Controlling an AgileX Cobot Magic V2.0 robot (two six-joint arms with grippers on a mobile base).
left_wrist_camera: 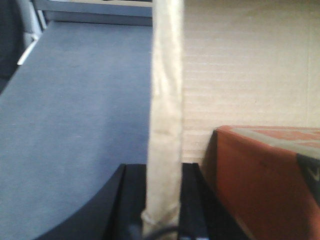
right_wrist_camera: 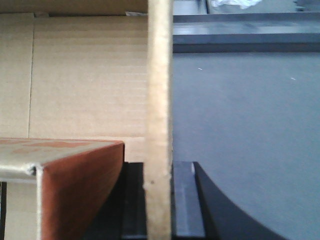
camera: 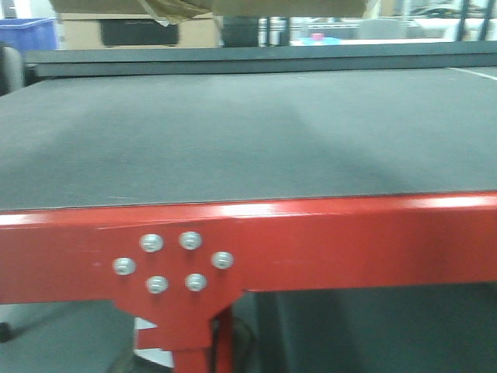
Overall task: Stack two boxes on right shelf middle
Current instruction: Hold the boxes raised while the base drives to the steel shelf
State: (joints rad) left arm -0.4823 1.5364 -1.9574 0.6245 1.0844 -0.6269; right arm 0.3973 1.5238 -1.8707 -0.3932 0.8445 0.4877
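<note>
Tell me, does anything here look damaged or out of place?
One thing stands out: a strip of brown tape is peeling loose and curling off the cardboard box at the top edge of the front view, above the grey platform. Nothing else looks spilled or askew.

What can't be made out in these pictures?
Front view: the cardboard box is cut off by the top edge; only its lower strip shows.
Left wrist view: a cardboard edge crosses the middle; whether anything clamps it is cut off at the bottom edge.
Right wrist view: the same, at its cardboard edge.
Background racks: blurred, too small.
</note>
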